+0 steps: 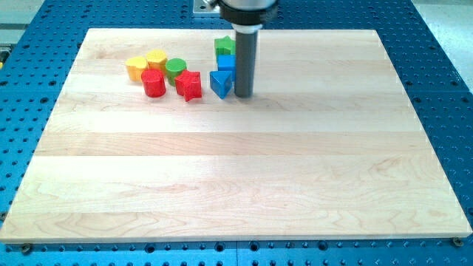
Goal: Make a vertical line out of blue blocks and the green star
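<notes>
Eight small coloured blocks sit on a pale wooden worktop (236, 185), all gathered toward its far edge, with a perforated blue surface (443, 89) showing around the board.

A straight dark rod comes down from the top of the view, just right of the board's middle. My tip (243, 95) rests on the wood at the rod's lower end. There is no hand on this arm, so nothing is clasped or let go; the rod only presses sideways.

Immediately left of the rod, three blocks form a short column running from far to near. Farthest is the green star (225, 46) (partly hidden by the rod, so its outline is hard to read). Just nearer, touching it, is a blue block (226, 63) that looks roughly cube-shaped. Nearest is a blue triangle (220, 83), set slightly left of the other two. My tip stands just beside the triangle's right side; whether they actually touch cannot be told.

Farther left is a separate cluster of five, packed close together. A yellow block (136, 68) sits at the far left, with a second yellow block (156, 59) beside it. A green cylinder (175, 69) comes next to the right. A red cylinder (153, 83) lies in front of the yellows, and a red star (189, 86) sits near the green cylinder, between that cylinder and the blue triangle.
</notes>
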{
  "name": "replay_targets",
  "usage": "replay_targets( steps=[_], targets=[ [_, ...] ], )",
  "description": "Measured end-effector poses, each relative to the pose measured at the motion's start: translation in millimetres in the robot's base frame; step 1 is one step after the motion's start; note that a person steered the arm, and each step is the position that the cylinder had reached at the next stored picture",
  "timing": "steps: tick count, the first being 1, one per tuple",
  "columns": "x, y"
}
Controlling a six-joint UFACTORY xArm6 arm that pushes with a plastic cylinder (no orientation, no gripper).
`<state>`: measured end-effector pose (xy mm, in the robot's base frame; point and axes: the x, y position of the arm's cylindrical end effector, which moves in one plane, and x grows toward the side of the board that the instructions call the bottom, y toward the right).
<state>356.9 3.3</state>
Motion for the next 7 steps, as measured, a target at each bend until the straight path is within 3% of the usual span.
replay_targets(
  steps=[1,2,3,4,5,7],
  targets=[
    [-16,-20],
    [1,-13],
    [-11,32],
    [-56,53],
    [-76,37],
    [-74,4]
  ],
)
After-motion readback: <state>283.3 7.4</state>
